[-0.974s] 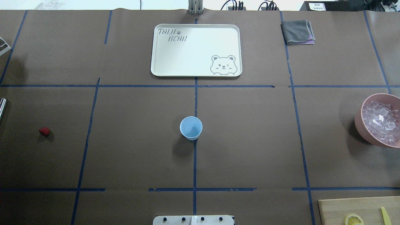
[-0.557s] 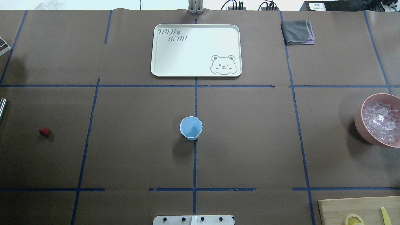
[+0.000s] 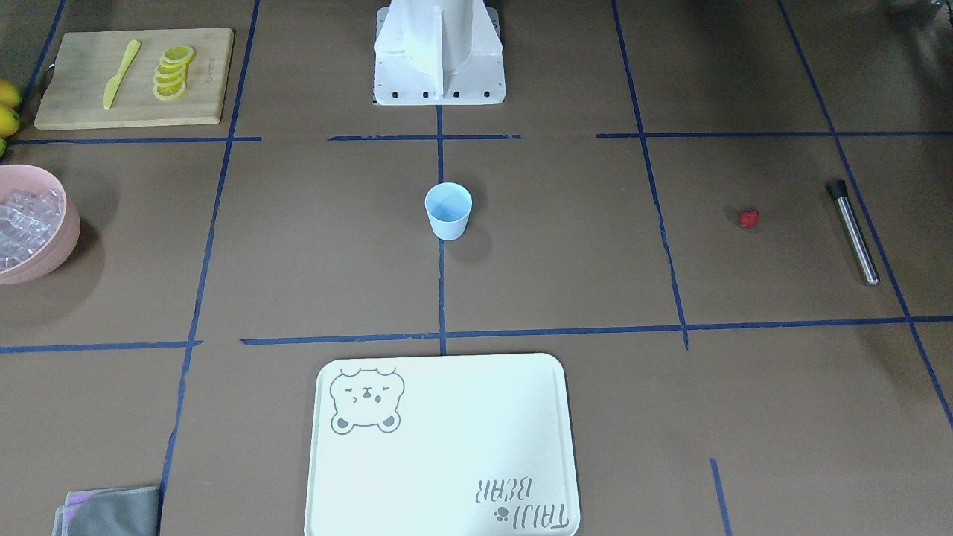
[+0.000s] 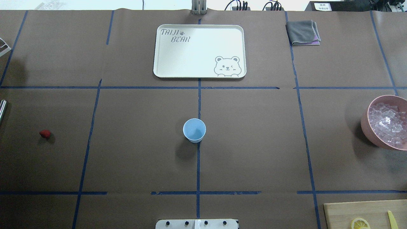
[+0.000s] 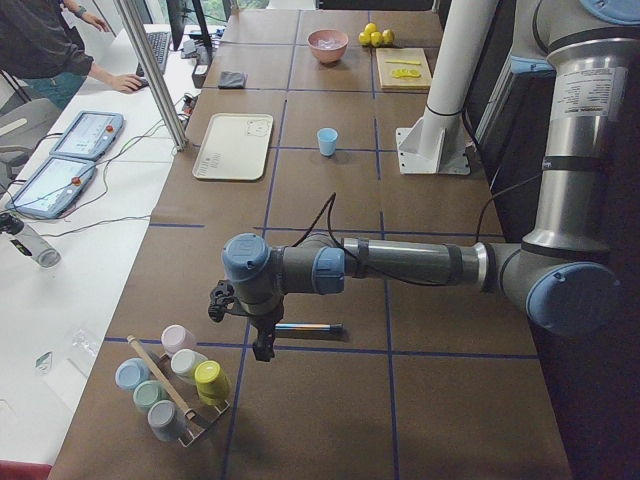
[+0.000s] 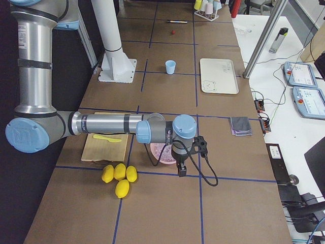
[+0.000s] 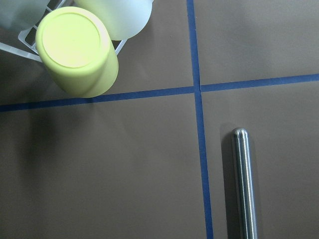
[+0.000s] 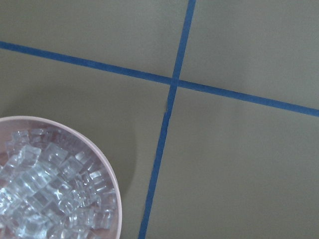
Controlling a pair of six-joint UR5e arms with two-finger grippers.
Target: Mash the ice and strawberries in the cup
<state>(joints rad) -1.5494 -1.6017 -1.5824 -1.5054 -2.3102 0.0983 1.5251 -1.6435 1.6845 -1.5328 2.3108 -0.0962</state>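
Observation:
The pale-blue cup stands upright and looks empty at the table's middle; it also shows in the front-facing view. A small dark red strawberry lies on the table far to its left. Clear ice cubes fill a pink bowl at the right edge. My left gripper points down beside a steel rod. My right gripper points down beside the pink bowl. Both grippers show only in the side views, so I cannot tell whether they are open or shut.
A white bear tray and a grey cloth lie at the far side. A cutting board holds lemon slices and a yellow knife. Whole lemons and a rack of coloured cups sit at the table's ends.

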